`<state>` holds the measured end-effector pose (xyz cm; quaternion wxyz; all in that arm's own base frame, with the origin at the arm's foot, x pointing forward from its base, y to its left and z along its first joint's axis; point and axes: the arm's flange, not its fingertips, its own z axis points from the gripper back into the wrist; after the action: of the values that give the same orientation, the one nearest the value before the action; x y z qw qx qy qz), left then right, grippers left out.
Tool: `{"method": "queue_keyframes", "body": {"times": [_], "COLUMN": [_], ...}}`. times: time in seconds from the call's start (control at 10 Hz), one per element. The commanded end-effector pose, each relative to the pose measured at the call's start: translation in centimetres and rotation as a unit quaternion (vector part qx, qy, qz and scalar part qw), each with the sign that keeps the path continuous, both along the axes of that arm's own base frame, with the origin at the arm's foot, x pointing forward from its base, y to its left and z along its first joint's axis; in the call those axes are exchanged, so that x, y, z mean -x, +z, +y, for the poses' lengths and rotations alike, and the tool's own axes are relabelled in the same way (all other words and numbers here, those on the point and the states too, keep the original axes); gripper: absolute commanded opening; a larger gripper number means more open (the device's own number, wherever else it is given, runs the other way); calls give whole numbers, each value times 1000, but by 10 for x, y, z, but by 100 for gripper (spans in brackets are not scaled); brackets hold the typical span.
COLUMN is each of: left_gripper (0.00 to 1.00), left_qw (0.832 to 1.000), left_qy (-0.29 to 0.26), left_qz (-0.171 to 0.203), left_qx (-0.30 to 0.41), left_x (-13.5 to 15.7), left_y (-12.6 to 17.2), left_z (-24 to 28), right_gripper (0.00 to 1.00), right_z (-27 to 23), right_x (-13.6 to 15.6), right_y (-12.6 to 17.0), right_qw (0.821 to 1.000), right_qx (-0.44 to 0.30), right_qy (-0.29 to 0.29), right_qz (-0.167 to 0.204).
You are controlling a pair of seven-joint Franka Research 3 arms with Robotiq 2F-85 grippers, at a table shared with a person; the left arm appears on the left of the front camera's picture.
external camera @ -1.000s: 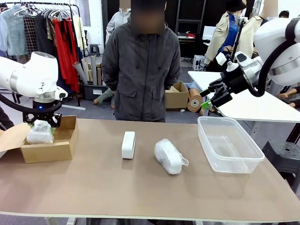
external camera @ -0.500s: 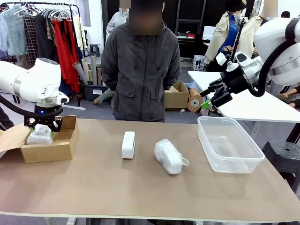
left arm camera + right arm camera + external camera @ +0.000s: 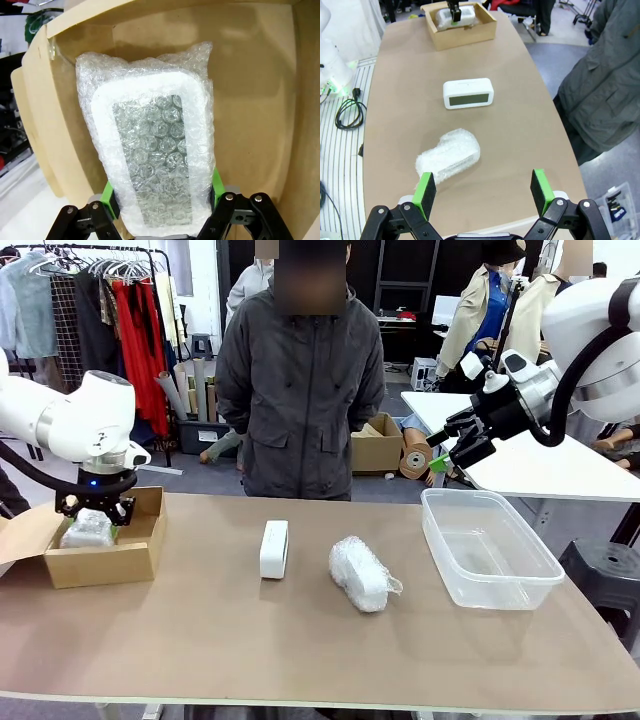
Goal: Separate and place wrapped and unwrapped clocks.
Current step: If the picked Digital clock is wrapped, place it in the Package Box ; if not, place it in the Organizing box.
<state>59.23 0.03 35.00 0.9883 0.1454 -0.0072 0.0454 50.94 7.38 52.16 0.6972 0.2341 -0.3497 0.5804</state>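
My left gripper [image 3: 93, 512] is shut on a bubble-wrapped clock [image 3: 87, 531], holding it low inside the open cardboard box [image 3: 100, 562] at the table's left end. In the left wrist view the green pads [image 3: 108, 196] press both sides of this wrapped clock [image 3: 155, 145], with the box [image 3: 250, 100] floor close behind it. A bare white clock [image 3: 274, 548] stands on the middle of the table. Just to its right lies a second wrapped clock [image 3: 360, 573]. My right gripper [image 3: 442, 448] hangs open and holds nothing, high above the table's right end. To the left of the right gripper [image 3: 484, 187] lie the wrapped clock [image 3: 449, 156] and the bare clock [image 3: 468, 93].
A clear plastic bin [image 3: 487, 548] stands at the table's right end, below my right gripper. A person in a dark jacket [image 3: 300, 380] stands at the far edge with hands out of view. The box's flap [image 3: 25, 530] folds out to the left.
My left gripper has sunk a little with the wrapped clock, deeper into the cardboard box, and the arm has shifted slightly right. The right arm and the table's clocks have not moved.
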Motion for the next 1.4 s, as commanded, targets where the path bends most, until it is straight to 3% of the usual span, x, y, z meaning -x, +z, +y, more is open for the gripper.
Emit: {"method": "queue_keyframes", "body": {"times": [0.0, 0.1, 0.2, 0.6, 0.7, 1.3], "left_gripper": [0, 4, 17, 94, 100, 100], "left_qw": [1000, 1000, 1000, 1000, 999, 1000], "left_qy": [13, 14, 14, 15, 15, 14], "left_qz": [-3, -1, 0, -2, -4, -18], "left_qx": [-22, -24, -25, -28, -29, -21], "left_x": [-4, -5, -6, -6, -6, -1], "left_y": [0, 0, 0, 2, 2, 25], "left_z": [1, 1, 1, 2, 2, -1], "right_gripper": [100, 100, 100, 100, 100, 100], "right_z": [0, 0, 0, 0, 0, 0], "right_x": [0, 0, 0, 0, 0, 0], "right_y": [2, 2, 2, 2, 2, 2], "right_qw": [1000, 1000, 1000, 1000, 1000, 1000], "right_qx": [-6, -6, -6, -6, -6, -6], "right_qy": [2, 2, 2, 2, 2, 2], "right_qz": [-1, -1, -1, -1, -1, -1]}}
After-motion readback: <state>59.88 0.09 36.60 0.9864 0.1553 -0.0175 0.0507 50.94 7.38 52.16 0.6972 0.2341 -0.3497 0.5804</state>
